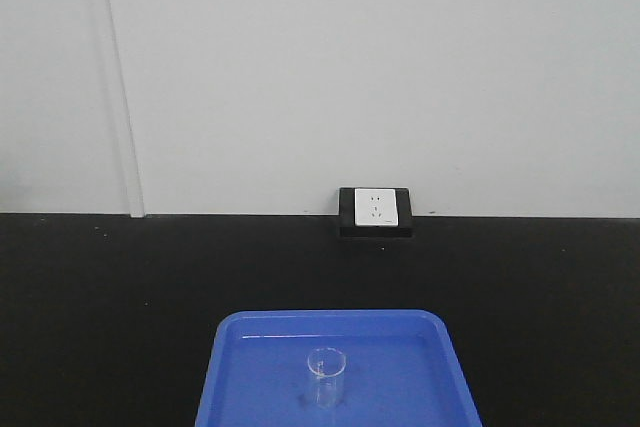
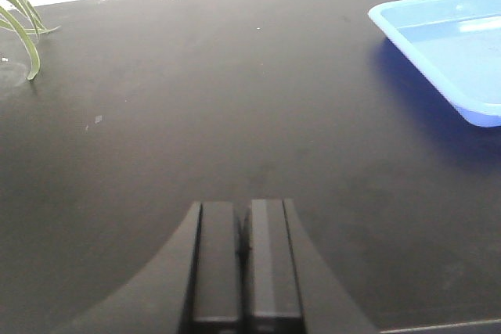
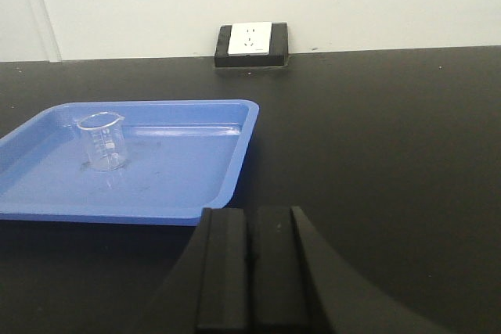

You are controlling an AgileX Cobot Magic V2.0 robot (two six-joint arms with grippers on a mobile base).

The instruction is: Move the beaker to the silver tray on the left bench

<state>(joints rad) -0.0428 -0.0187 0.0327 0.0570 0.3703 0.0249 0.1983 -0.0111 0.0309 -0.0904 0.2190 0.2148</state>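
Observation:
The beaker (image 1: 326, 372), a small clear glass cylinder, stands upright in a blue plastic tray (image 1: 240, 367) on a black counter. It also shows in the right wrist view (image 3: 102, 141), left of and beyond my right gripper (image 3: 251, 217). That gripper is shut and empty, just off the tray's near right corner. My left gripper (image 2: 243, 213) is shut and empty over bare black counter, with the blue tray (image 2: 423, 29) to its upper right. The silver tray and the left bench are out of view.
A white wall socket in a black box (image 1: 376, 211) sits at the back of the counter against the white wall; it also shows in the right wrist view (image 3: 251, 43). Green plant leaves (image 2: 19, 17) hang at the far left of the left wrist view.

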